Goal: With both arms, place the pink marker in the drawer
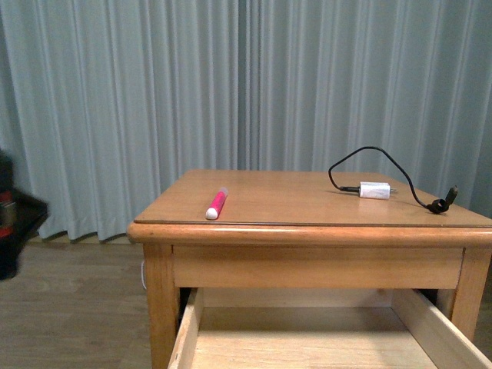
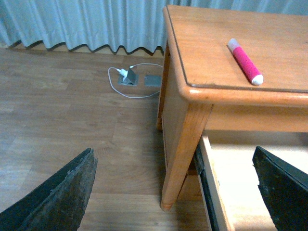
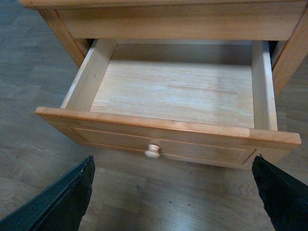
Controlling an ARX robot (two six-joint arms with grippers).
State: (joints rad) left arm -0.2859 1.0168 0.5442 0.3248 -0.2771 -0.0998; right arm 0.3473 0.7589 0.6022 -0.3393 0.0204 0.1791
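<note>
Front view: marker (image 1: 217, 204) lies on the tabletop (image 1: 323, 201) near its front left corner, white end toward the front. The drawer (image 1: 307, 346) stands open below. Plug (image 1: 375, 190) and cable (image 1: 384, 157) are well apart at the right, so ignore them. The left arm (image 1: 11, 219) is only a dark blur at the frame edge. The marker is round and near the edge, so a sideways nudge could roll it off onto the floor

Left wrist view: left gripper (image 2: 172, 153) is released, jaws spread wide and nothing between them. It sits up in front of the table's left side, above tabletop height. Come down carelessly and you could clip the tabletop lip or the drawer side. A slanted grip on the marker may squirt it out

Right wrist view: right gripper (image 3: 173, 161) is also released and empty, out in front of the drawer above the knob (image 3: 152, 151). The drawer inside is bare. Bump the front and you may push it shut, and a high drop could bounce the marker off the rim
</note>
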